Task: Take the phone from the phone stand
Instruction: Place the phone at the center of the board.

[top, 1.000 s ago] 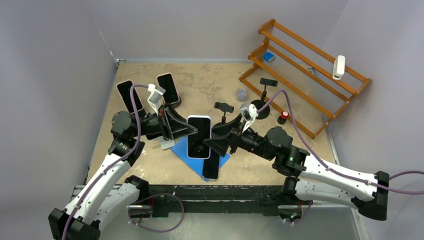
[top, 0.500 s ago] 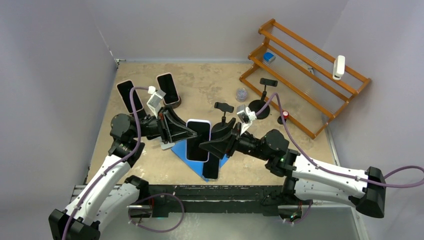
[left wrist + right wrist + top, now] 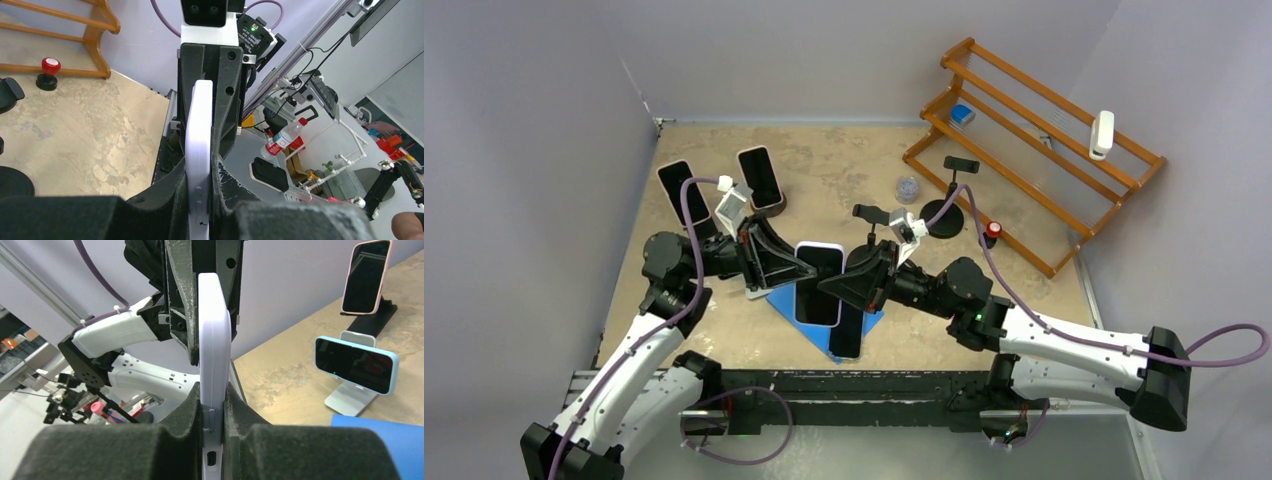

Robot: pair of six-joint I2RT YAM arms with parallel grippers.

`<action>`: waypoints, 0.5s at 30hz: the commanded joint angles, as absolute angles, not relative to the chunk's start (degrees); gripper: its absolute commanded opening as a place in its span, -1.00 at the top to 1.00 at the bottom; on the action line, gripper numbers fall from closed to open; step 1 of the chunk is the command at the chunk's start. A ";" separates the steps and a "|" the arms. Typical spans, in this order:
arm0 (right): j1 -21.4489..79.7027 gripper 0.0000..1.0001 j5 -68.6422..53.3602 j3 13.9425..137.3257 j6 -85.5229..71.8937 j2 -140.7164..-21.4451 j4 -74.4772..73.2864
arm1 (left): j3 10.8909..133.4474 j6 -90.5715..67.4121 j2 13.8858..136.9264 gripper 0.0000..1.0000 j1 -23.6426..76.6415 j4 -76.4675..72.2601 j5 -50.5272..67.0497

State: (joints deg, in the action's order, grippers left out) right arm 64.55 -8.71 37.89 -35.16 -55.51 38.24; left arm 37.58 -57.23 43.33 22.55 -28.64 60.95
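Phone (image 3: 817, 285) above blue mat (image 3: 782, 300), long axis crosswise to both grips: left gripper (image 3: 799, 272) clamped on it, right gripper (image 3: 834, 288) closed on the opposite edge.

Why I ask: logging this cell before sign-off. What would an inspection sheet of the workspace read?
Surface: tan tabletop, blue mat near the arms.
Job's things: white phone held over the mat; its stand cannot be told.
Clutter: dark phone on the mat, three phones on stands, two empty black stands, clear jar, red-capped item.
End effectors: left end effector and right end effector both shut on the white phone.
Cables: purple cable off each wrist.
Surroundings: wooden rack, grey walls.
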 commanded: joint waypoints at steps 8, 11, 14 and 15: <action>65.04 1.00 -4.31 42.01 -33.56 -52.21 31.81 | 42.07 -45.31 41.72 -0.37 22.59 -7.95 44.21; 65.04 1.00 -2.61 41.75 -31.88 -49.35 23.63 | 44.44 -39.20 41.02 -0.58 22.59 5.32 30.43; 65.03 1.00 -0.77 40.04 -32.17 -47.68 15.15 | 44.38 -35.55 40.19 -0.62 22.59 10.52 22.36; 65.04 1.00 0.30 38.87 -32.81 -47.05 13.59 | 44.05 -34.69 39.86 -0.66 22.59 11.56 20.14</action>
State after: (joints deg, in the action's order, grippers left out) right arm 64.73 -3.46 38.02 -33.08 -50.87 19.86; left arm 42.02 -42.74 41.41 22.72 -0.10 36.82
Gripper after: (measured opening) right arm 0.119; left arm 0.805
